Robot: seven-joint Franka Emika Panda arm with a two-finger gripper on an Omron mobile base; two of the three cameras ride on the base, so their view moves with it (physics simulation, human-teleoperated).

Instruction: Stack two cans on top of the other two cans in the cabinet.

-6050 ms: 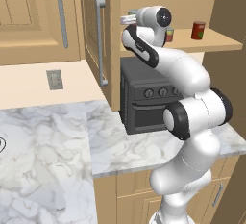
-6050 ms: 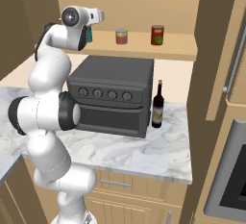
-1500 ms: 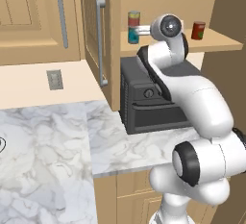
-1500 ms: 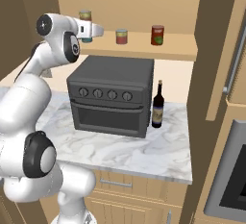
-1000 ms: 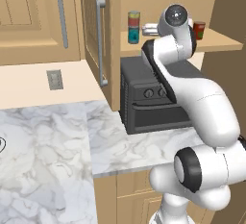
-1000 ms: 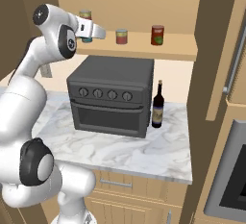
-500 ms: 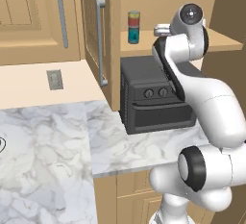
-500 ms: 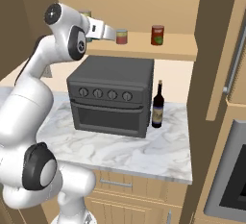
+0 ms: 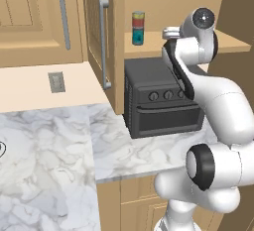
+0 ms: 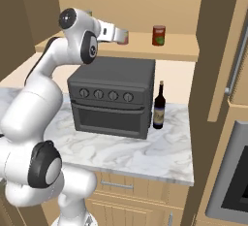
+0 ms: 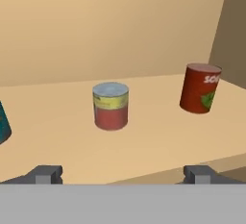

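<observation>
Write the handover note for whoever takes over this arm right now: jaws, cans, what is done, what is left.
Jaws open and empty, facing the cabinet shelf.
Teal can, at the shelf's left, already carries a yellow-and-red can.
Yellow-banded can stands alone mid-shelf; dark red can stands apart to its right, nothing on it.
Done: one stack.
Left: probably lift the yellow-banded can onto the dark red can.

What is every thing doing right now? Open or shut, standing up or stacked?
pincer: open, holding nothing.
cabinet door: open.
teal can: upright, another can on top.
striped can: stacked on the teal can.
grey-topped can: upright, nothing on it.
red can: upright, nothing on it.
oven: door shut.
bottle: upright beside the oven.
</observation>
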